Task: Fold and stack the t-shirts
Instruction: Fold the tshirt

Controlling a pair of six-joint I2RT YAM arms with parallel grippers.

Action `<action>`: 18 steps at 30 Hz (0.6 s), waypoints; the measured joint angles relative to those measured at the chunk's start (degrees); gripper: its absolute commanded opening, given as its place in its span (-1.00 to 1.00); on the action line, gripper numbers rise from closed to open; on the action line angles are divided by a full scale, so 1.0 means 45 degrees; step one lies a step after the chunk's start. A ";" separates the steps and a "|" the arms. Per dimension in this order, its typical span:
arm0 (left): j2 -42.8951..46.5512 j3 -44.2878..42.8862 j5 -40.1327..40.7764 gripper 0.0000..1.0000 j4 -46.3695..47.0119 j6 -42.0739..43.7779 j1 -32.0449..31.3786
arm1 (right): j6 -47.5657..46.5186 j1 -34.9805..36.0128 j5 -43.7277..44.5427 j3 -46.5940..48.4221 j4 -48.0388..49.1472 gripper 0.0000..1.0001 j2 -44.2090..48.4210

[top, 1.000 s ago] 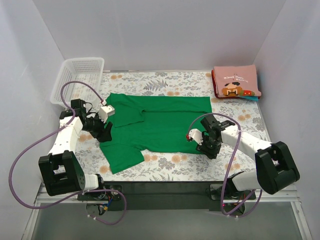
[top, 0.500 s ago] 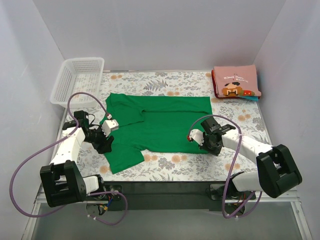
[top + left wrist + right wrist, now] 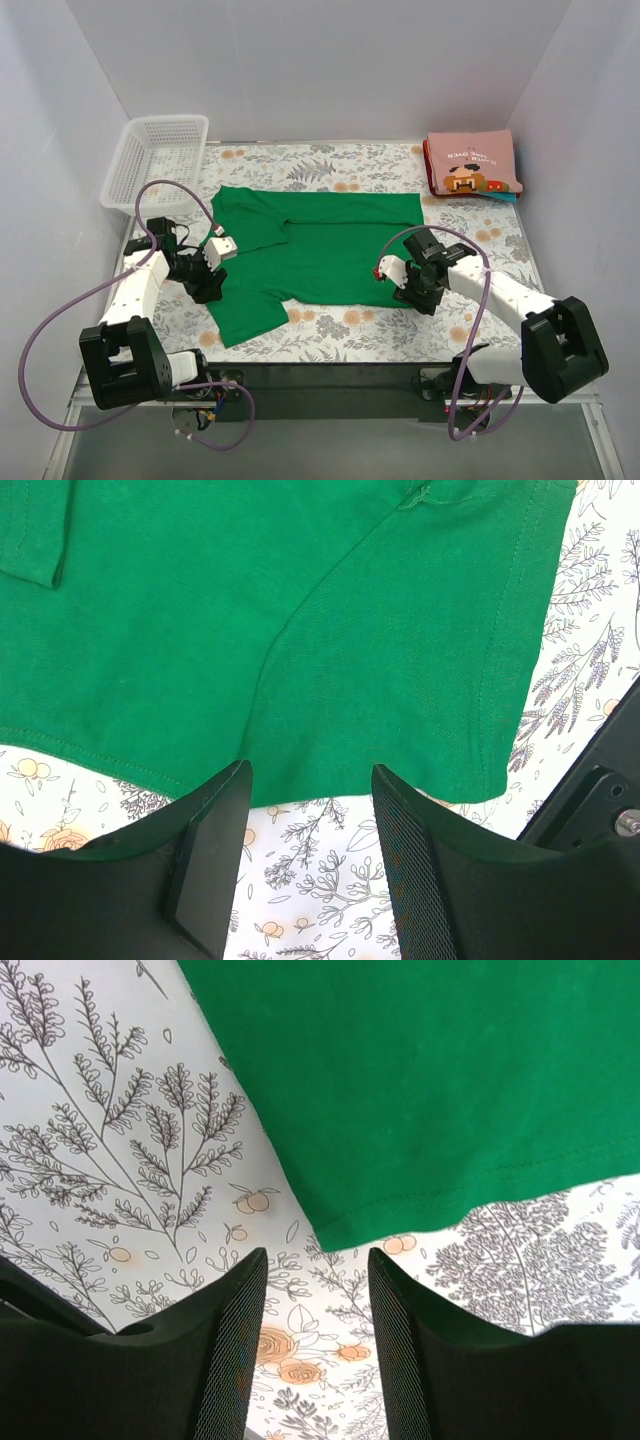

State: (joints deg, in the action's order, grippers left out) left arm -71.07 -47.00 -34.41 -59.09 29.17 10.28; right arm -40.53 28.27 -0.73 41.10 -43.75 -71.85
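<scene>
Left gripper (image 3: 312,780) has slid down-frame toward the near sleeve, while the right gripper (image 3: 317,1260) has barely budged. Both have their fingers apart and hold nothing. Green shirt (image 3: 320,250) lies flat mid-frame, partly folded. Pink shirt (image 3: 470,165) sits folded at upper right. Folding and stacking the green one remains.

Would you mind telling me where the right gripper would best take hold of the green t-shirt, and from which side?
Probably the near right hem corner of the green t-shirt, lying flat on the floral tablecloth just ahead of the open right gripper. Come in low from the near-right: two edges meet there in a free point, nothing lying over it.
</scene>
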 measured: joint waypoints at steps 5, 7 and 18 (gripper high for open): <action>-0.0141 0.0000 -0.0005 0.05 0.0073 -0.0097 0.0000 | -0.0015 0.0058 -0.0155 -0.0049 0.0267 -0.01 -0.0656; -0.0151 0.0000 -0.0005 0.06 0.0131 -0.0126 0.0000 | -0.0039 0.0058 -0.0102 -0.0321 0.0733 -0.07 -0.0806; 0.0257 0.1161 0.0384 0.01 0.0563 0.0466 0.0000 | -0.0078 0.0160 0.0753 -0.0962 0.1681 -0.97 -0.0612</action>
State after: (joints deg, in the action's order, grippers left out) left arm -69.91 -41.78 -32.69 -56.55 31.27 10.28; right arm -40.88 28.99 2.66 36.77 -36.18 -74.61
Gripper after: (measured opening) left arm 0.508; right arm 0.023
